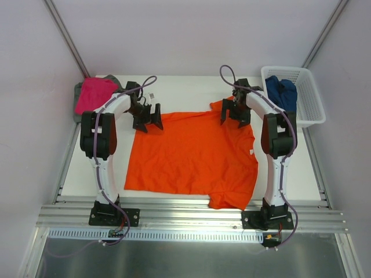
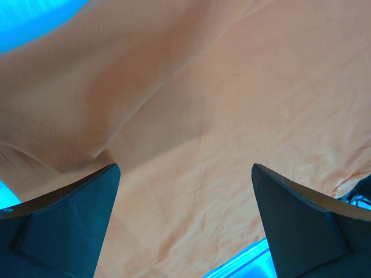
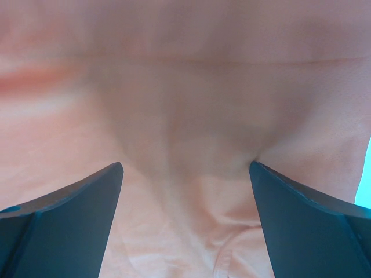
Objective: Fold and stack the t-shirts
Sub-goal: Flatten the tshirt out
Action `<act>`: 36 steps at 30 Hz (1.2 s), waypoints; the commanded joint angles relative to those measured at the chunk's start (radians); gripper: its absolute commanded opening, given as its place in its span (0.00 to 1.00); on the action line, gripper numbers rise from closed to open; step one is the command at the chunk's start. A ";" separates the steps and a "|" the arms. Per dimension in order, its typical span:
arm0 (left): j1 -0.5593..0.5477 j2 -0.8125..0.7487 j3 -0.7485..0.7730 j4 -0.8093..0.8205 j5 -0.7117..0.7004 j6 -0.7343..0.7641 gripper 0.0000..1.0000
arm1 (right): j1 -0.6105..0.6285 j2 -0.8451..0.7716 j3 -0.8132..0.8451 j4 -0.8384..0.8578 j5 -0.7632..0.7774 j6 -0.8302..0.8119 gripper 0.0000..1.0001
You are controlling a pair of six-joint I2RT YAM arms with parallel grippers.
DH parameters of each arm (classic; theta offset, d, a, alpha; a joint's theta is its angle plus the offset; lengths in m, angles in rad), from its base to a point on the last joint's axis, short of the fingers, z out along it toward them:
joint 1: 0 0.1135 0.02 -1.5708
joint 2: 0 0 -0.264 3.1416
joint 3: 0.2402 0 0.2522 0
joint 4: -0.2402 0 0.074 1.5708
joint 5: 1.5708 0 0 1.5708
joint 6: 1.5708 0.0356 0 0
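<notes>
A bright orange t-shirt point(image 1: 194, 156) lies spread flat on the white table, one sleeve hanging over the near edge. My left gripper point(image 1: 148, 118) is open over its far left corner; the left wrist view shows orange cloth point(image 2: 191, 116) between the spread fingers point(image 2: 69, 214). My right gripper point(image 1: 236, 113) is open over its far right corner; the right wrist view is filled with orange cloth point(image 3: 185, 116). A magenta pink shirt point(image 1: 94, 94) lies folded on a grey shirt point(image 1: 77, 104) at the far left. A dark blue shirt point(image 1: 281, 92) sits in the basket.
A white plastic lattice basket point(image 1: 307, 104) stands at the far right of the table. Metal rails point(image 1: 191, 219) run along the near edge by the arm bases. White walls close in the back and sides.
</notes>
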 commanded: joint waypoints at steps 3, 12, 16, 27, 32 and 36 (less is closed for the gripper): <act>0.004 0.025 0.057 -0.018 0.002 -0.012 0.99 | -0.034 0.073 0.175 0.006 0.015 -0.042 0.96; 0.007 0.061 0.063 -0.018 -0.012 -0.007 0.99 | -0.037 0.142 0.240 -0.003 0.008 -0.042 0.96; 0.016 0.088 0.090 -0.018 -0.015 -0.013 0.99 | -0.040 0.164 0.263 -0.003 0.006 -0.038 0.96; 0.033 0.197 0.248 -0.018 -0.035 -0.010 0.99 | -0.045 0.202 0.334 0.035 0.022 -0.039 0.96; 0.033 0.191 0.235 -0.018 -0.029 -0.010 0.99 | -0.048 0.196 0.324 0.043 0.023 -0.047 0.96; 0.032 0.170 0.199 -0.018 -0.016 -0.009 0.99 | -0.046 0.202 0.343 0.057 0.020 -0.050 0.96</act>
